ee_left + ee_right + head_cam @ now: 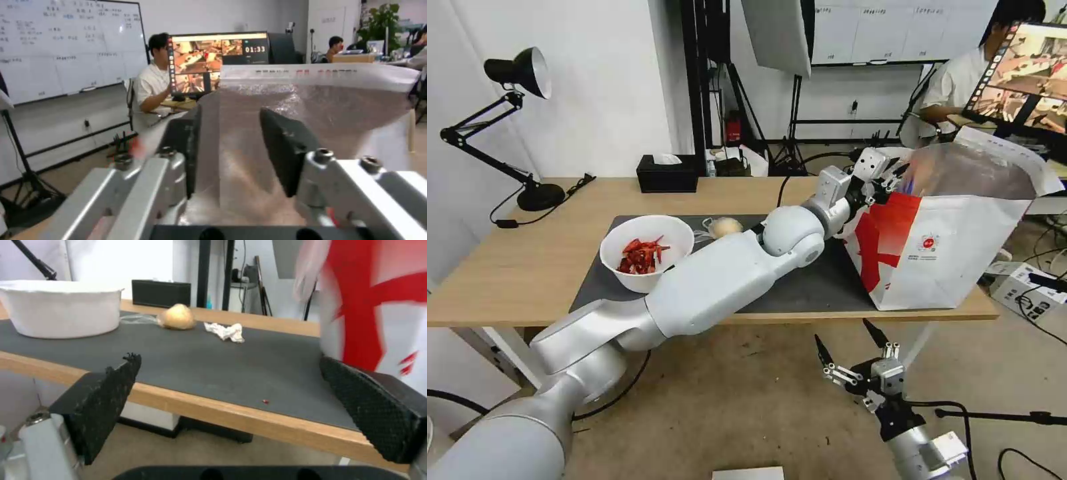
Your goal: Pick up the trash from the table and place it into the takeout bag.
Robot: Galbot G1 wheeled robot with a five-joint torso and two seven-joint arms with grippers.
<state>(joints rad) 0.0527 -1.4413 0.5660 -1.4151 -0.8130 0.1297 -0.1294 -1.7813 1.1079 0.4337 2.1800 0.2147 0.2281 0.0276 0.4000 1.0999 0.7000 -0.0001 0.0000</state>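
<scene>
The takeout bag (947, 260) stands open at the right end of the mat (807, 287) on the table (527, 267). My left gripper (894, 177) reaches across to the bag's near rim at the mouth. It is open, and the foil lining (320, 110) shows between its fingers (285, 150). The white bowl of red shells (647, 252) sits at the mat's left, with the bagged bun (725, 227) to its right. A crumpled tissue (226, 331) lies near the bun (177, 317). My right gripper (842, 331) is held open in front of the table's front edge, a little above table height, facing the bag (378, 306).
A black tissue box (667, 173) stands at the table's back edge and a desk lamp (520, 73) at the far left. A monitor (1027, 73) rises behind the bag. A white box (1020, 290) lies on the floor at right. A tiny red scrap (265, 401) lies on the mat.
</scene>
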